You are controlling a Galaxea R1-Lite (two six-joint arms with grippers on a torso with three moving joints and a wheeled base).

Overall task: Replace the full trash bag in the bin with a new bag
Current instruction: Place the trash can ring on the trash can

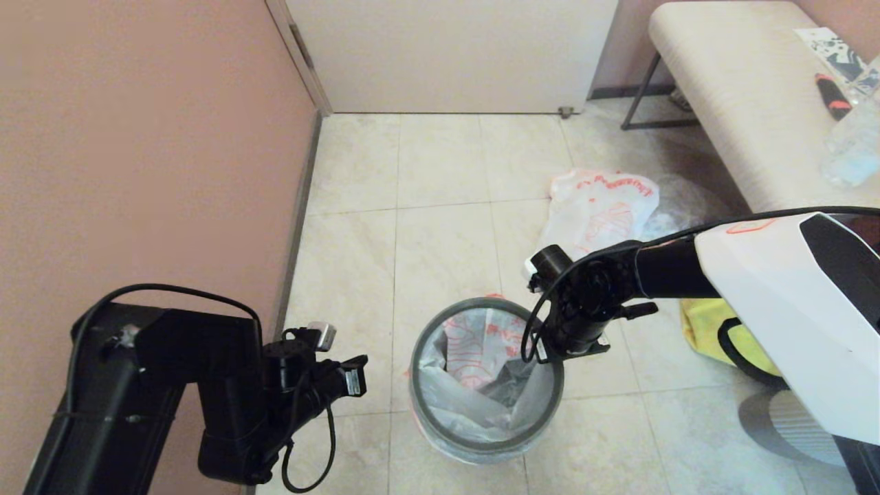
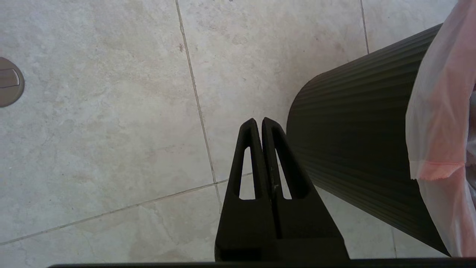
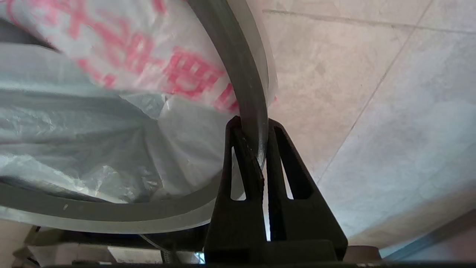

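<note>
Indoors, a beige tiled floor [image 1: 440, 206] was bounded by a pink wall [image 1: 137, 137].
The bin [image 1: 486, 385] hoop [image 3: 249, 93] was pinched by the right gripper [image 3: 253, 124]; the left gripper [image 2: 259, 123] was held closed, empty, beside it.

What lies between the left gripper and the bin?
Only bare floor tile separates the shut left gripper from the bin, per the left wrist view.

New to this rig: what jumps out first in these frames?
The round black bin on the tiled floor, lined with the new bag, with the right gripper shut on its grey hoop at the rim's right side. Behind it lies the full trash bag near a bench. The left gripper hangs shut left of the bin.
</note>
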